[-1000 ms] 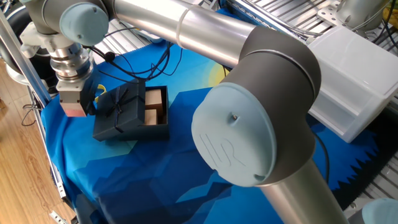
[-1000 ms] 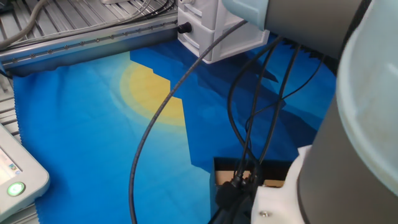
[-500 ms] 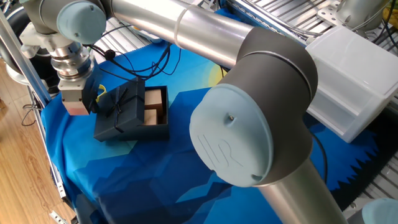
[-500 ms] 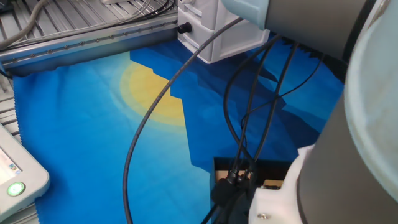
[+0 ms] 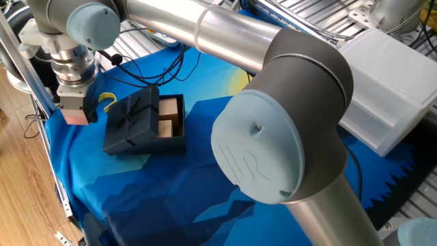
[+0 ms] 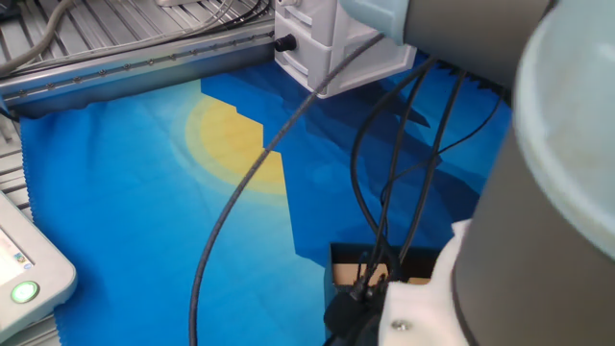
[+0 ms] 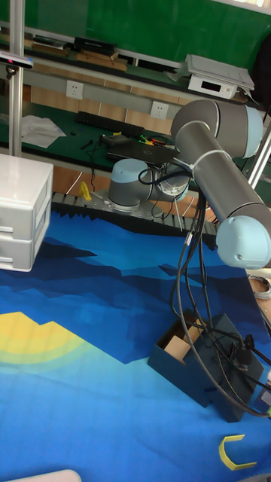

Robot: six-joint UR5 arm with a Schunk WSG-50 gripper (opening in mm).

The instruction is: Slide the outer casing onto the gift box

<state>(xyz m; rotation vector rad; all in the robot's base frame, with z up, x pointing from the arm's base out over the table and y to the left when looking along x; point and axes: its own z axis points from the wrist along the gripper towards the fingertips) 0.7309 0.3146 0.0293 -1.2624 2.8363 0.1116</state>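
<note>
Claw [image 5: 76, 115], grip state unreadable, is hovering just beside dark navy ribboned square casing [image 5: 132, 121] half-covering tan-lined navy tray [image 5: 171, 119]. Judgement: push level, squarely along tray.

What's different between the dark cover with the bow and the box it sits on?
The cover is closed on top, textured, with a thin ribbon cross and bow; the box is an open tray showing tan cardboard compartments. The cover sits on top, reaching only partway across; the box lies beneath, its far end uncovered. Both are dark navy outside and squarish.
</note>
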